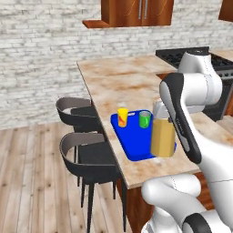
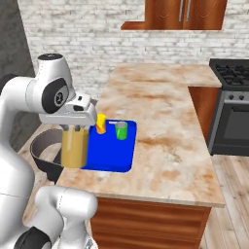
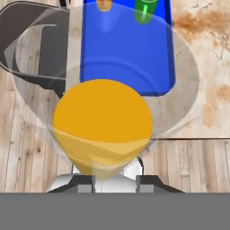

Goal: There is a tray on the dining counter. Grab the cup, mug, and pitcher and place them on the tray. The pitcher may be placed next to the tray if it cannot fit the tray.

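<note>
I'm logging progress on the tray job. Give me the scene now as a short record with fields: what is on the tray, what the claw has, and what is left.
tray: blue, on the counter near its front edge
cup: upright on the tray's far end
mug: upright on the tray's far end, beside the cup, apart from it
pitcher: upright, amber liquid inside, in the air short of the tray's near end
claw: shut on the pitcher's top
pitcher contact with tray: none
left to do: release the pitcher on or beside the tray
</note>
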Robot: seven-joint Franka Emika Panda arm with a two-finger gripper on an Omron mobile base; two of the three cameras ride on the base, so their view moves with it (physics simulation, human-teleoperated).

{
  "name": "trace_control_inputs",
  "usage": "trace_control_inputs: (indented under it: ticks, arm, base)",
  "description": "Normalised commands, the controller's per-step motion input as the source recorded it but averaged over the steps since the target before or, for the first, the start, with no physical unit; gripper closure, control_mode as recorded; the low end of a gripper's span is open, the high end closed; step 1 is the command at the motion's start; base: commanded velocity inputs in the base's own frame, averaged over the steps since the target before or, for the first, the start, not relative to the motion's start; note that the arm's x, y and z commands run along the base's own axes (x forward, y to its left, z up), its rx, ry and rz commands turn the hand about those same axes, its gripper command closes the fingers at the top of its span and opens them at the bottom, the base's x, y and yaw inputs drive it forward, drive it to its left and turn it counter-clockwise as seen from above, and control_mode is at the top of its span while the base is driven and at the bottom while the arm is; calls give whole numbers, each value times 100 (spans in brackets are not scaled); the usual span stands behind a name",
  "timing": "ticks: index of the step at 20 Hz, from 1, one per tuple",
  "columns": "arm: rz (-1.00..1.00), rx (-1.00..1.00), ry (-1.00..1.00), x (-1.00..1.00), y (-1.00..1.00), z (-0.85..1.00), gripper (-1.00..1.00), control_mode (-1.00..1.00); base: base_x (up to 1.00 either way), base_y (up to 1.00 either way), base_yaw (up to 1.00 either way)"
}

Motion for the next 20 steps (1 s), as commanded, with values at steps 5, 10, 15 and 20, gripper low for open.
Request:
trace_control_inputs:
  ticks: [5, 10, 15, 20]
  arm:
    - [0, 0, 0, 26, 0, 0, 100, -100]
    - [0, -2, -3, 39, 0, 0, 100, -100]
    - [0, 0, -5, 37, -4, 0, 100, -100]
    - [0, 0, -8, 32, -6, -2, 100, -100]
  base:
    - [37, 0, 0]
    - [0, 0, 0]
    - [0, 0, 0]
    - [0, 0, 0]
